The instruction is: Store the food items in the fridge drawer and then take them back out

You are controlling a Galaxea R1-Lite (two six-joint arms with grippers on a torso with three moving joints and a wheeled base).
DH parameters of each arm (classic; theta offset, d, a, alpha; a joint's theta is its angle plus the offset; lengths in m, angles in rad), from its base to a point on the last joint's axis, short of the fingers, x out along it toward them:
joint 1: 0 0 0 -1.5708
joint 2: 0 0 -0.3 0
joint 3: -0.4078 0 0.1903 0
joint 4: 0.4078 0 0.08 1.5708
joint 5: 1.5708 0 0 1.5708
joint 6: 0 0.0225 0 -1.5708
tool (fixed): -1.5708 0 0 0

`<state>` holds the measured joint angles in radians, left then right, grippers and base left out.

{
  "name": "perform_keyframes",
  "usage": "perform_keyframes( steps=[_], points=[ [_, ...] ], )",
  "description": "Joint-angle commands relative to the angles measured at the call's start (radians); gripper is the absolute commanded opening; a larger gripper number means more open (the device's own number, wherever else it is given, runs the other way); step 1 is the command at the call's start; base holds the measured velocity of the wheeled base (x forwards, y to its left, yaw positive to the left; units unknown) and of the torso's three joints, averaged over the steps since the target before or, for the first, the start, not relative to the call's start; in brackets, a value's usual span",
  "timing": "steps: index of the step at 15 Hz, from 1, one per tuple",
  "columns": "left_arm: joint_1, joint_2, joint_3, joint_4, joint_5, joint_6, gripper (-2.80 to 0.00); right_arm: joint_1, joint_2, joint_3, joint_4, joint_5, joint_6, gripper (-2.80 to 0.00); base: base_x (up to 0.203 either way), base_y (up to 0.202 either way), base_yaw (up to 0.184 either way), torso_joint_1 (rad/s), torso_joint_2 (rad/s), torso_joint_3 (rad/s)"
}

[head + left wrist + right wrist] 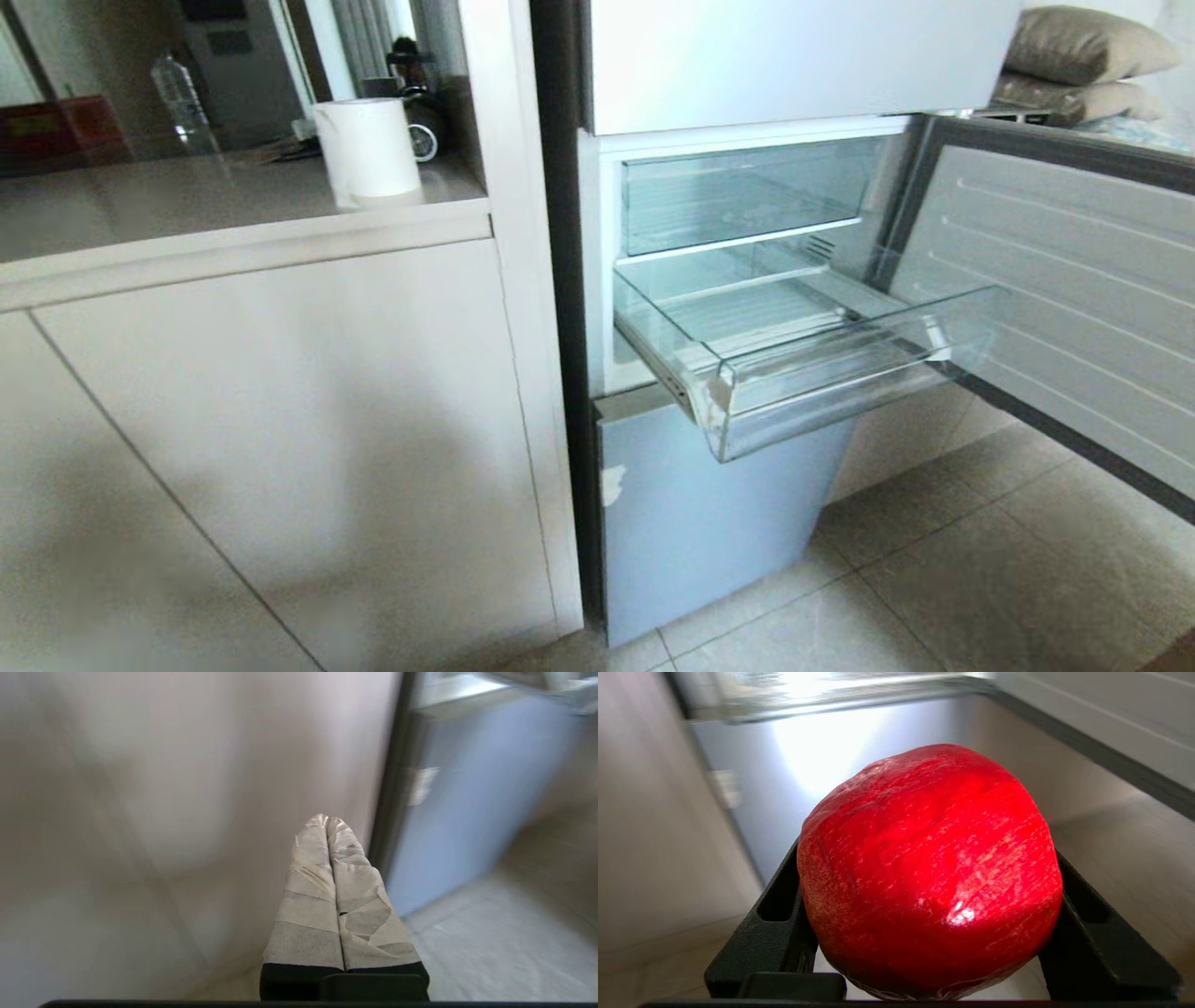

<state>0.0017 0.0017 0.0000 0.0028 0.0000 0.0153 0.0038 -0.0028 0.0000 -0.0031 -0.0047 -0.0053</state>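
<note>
Right now the red, glossy, rounded piece of food [930, 870] sits clamped between the two black fingers of the right gripper [931, 933], which press against its opposite sides; it fills most of the right wrist view, with the pale blue lower fridge door [752, 793] and the beige tiled floor [1125, 858] blurred behind it. The left gripper [327, 820] has its two tape-wrapped fingers [310, 891] pressed flat together with nothing between them, pointing toward the white cabinet panel [187, 788] beside the dark edge of the fridge. Neither arm shows in the head view. That view looks at the open fridge compartment: the shallow clear plastic fridge drawer [840, 392] with its white front strip is pulled well out over the pale blue lower door, and no food can be seen inside it. Above it, the taller clear drawer [747, 191] is pushed in. The fridge's grey-rimmed white compartment door [1074, 289] stands swung open on the right. To the left, a white cylindrical roll [367, 149] stands on the beige countertop [140, 201], with a clear plastic bottle [180, 107] reflected in the mirrored panel behind.
</note>
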Motion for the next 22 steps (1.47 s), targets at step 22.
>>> perform_keyframes(
  steps=[22],
  points=[
    [0.0,0.001,0.0,0.0,0.0,0.0,-2.8,-0.001,0.689,-0.423,-0.045,-0.007,0.121,-2.8,0.0,-0.003,0.053,0.0,0.0,0.001]
  ],
)
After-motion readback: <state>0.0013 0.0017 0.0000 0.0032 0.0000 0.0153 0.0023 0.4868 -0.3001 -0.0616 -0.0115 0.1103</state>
